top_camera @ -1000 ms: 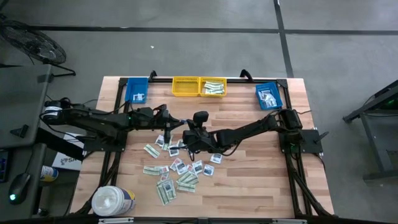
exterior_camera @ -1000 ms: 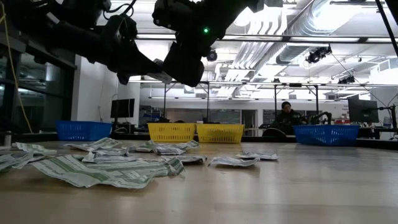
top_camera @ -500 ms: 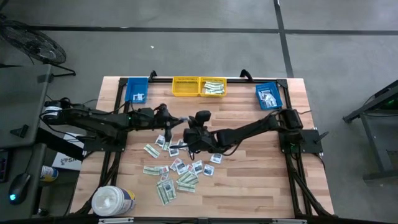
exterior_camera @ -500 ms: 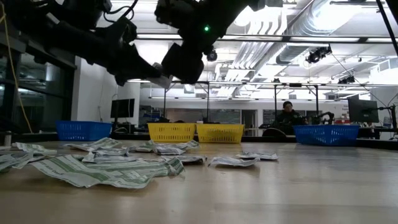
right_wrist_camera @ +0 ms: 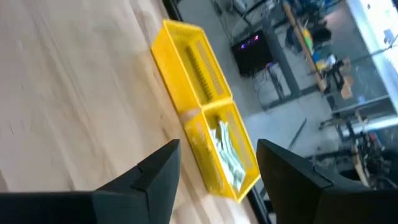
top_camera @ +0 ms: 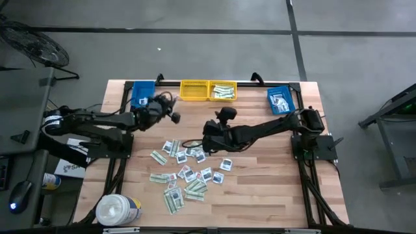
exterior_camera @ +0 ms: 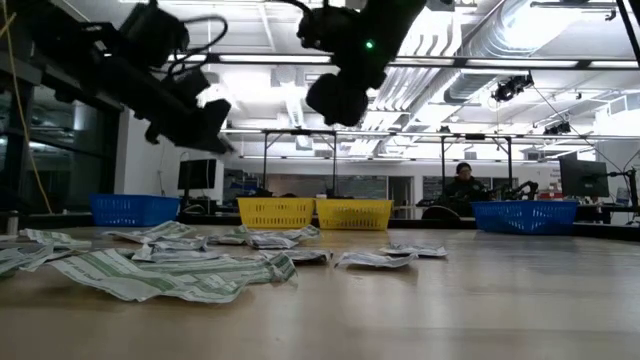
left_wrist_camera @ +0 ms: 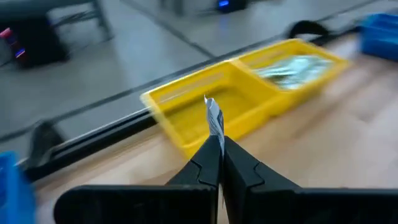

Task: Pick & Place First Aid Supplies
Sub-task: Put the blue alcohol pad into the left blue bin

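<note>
The first aid supplies (top_camera: 185, 172) lie scattered on the wooden table's middle: long green-white strips and small squarish white packets. My left gripper (top_camera: 171, 108) hangs near the table's far edge, between the left blue bin (top_camera: 143, 95) and the yellow bins (top_camera: 194, 90), shut on one small white packet (left_wrist_camera: 214, 118). My right gripper (top_camera: 203, 138) hovers open above the far side of the pile with nothing between its fingers (right_wrist_camera: 158, 171). My left gripper pinches the small white packet by its lower end (left_wrist_camera: 217, 134) between its two shut fingertips. The packet stands edge-on, sticking out beyond the fingertips, lifted clear of the table. The fingers point slightly downward toward the yellow bins at the far edge.
Two joined yellow bins stand at the far edge; the right one (top_camera: 222, 91) holds green-white strips. A second blue bin (top_camera: 280, 101) with packets sits at the far right. A big white round tub (top_camera: 118, 209) stands at the near left corner. The near right table is bare wood.
My left gripper has swung from above the pile toward the table's far edge and the yellow bins, carrying the small white packet clear of the table. My right gripper has risen and drawn back a little toward the table's right.
</note>
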